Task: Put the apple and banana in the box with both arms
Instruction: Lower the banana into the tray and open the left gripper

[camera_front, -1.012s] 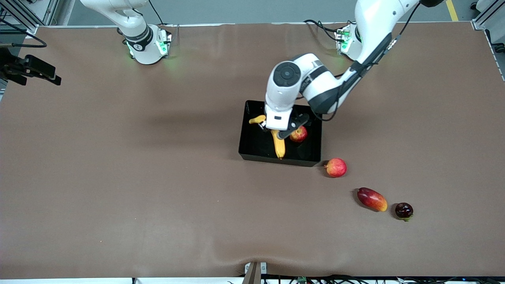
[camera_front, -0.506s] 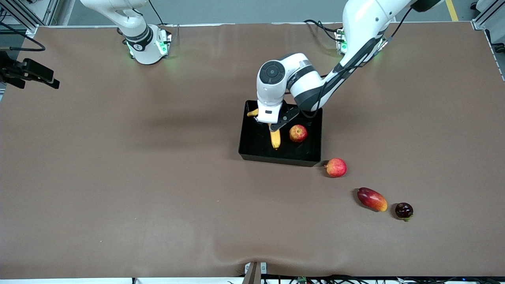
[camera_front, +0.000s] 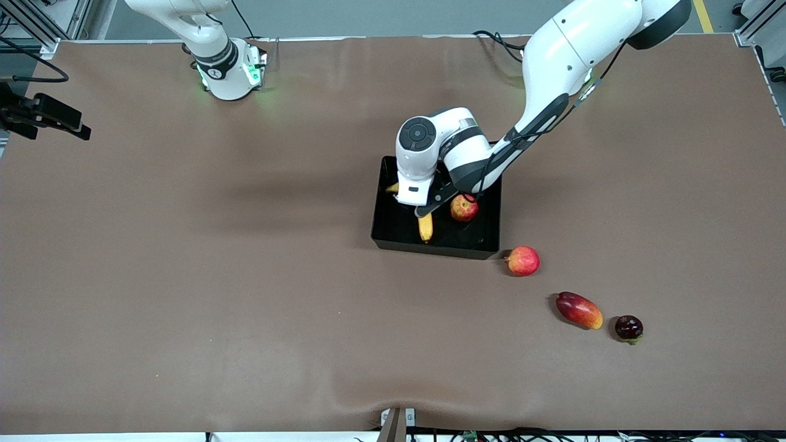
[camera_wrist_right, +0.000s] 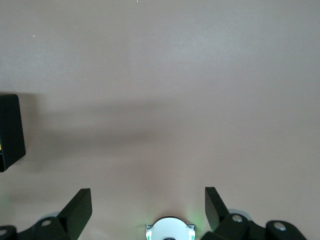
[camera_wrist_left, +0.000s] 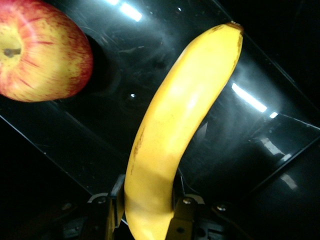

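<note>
**Banana held low in box; release pending**

The box [camera_front: 491,236] already contains the apple [camera_front: 464,208]. The banana [camera_front: 425,226] hangs inside it, clamped near its middle by the left gripper [camera_wrist_left: 146,207], one tip toward the wall nearer the front camera. Risk, as judged: a tilted release could roll the banana against the apple or leave its tip on the rim. The left arm reaches steeply down over the box. The right gripper [camera_wrist_right: 148,206], jaws spread wide and empty, waits above bare table
</note>
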Available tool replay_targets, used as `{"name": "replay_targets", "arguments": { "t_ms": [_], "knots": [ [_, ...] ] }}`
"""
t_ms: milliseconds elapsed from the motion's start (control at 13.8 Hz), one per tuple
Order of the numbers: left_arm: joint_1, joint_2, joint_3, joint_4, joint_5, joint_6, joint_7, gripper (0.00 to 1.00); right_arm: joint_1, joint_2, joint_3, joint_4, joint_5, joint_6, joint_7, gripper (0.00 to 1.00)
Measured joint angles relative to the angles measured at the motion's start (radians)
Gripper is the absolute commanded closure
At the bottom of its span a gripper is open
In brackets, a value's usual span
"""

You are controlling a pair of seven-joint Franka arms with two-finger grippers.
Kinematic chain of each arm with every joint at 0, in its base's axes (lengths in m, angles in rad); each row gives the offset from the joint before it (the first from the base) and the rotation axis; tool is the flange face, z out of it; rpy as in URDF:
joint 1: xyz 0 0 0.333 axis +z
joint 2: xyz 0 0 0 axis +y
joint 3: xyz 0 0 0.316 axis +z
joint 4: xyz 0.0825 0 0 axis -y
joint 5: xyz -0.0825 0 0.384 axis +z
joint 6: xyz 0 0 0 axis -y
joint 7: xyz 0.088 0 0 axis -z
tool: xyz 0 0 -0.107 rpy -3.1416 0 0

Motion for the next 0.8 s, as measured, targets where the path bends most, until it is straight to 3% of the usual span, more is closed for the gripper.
{"name": "replay_targets", "arguments": {
  "t_ms": [72, 361, 506, 795],
  "knots": [
    [-0.002, 0.002, 0.000, 0.005, 0.000, 0.000, 0.000, 0.00, 0.000, 0.000, 0.000, 0.000, 0.000, 0.001, 0.000, 0.00],
    [0.016, -0.014, 0.000, 0.040, 0.008, -0.002, 0.000, 0.00, 0.000, 0.000, 0.000, 0.000, 0.000, 0.002, 0.000, 0.00],
    [0.058, -0.072, -0.001, 0.069, 0.012, -0.033, 0.010, 0.00, -0.001, 0.000, 0.000, 0.000, 0.000, 0.002, 0.000, 0.00],
    [0.171, -0.218, -0.005, 0.187, 0.002, -0.305, 0.238, 0.00, -0.001, 0.000, -0.001, 0.000, 0.000, 0.002, 0.000, 0.00]
  ]
}}
